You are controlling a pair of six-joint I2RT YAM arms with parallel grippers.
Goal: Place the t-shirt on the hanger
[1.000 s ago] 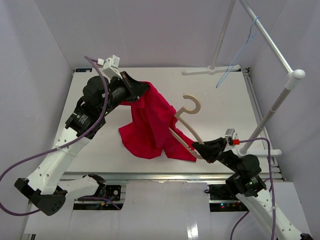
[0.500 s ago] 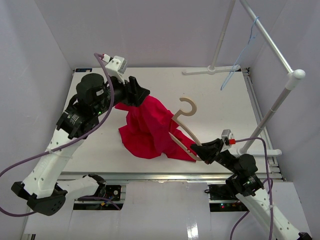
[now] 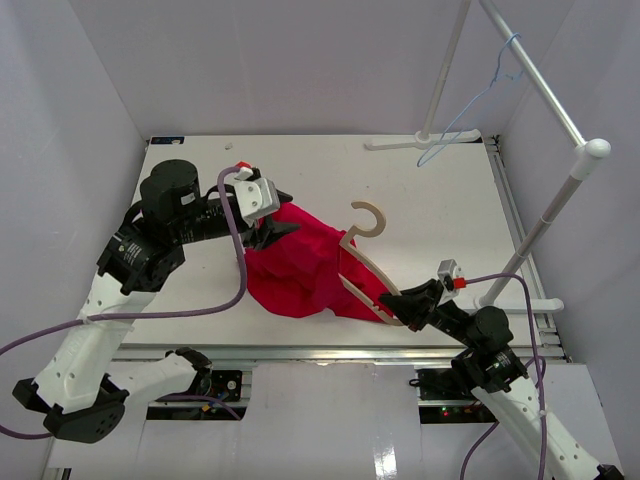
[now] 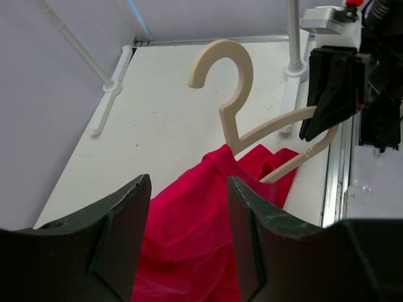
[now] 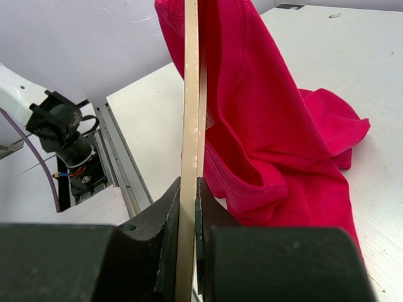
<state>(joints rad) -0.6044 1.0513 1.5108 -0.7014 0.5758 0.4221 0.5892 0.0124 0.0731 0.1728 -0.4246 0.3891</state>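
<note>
The red t-shirt (image 3: 300, 272) lies bunched on the table, its top edge drawn up to the neck of the tan wooden hanger (image 3: 366, 216) and covering one hanger arm. My right gripper (image 3: 400, 303) is shut on the bare end of the hanger (image 5: 191, 94) and holds it tilted, hook up, with the shirt (image 5: 264, 126) beside the jaws (image 5: 187, 207). My left gripper (image 3: 275, 225) is open just above the shirt's upper left. In the left wrist view the shirt (image 4: 182, 233) shows between the spread jaws (image 4: 186, 239), untouched, with the hanger (image 4: 227, 63) beyond.
A white clothes rail (image 3: 540, 85) crosses the right rear on a floor base (image 3: 430, 142). A thin light-blue wire hanger (image 3: 470, 110) dangles from it. White walls close in the table on the left, back and right.
My left gripper moved sideways from holding the shirt high, turned and opened, letting the shirt go. The shirt sank toward the table. The hanger and right gripper moved slightly down.
</note>
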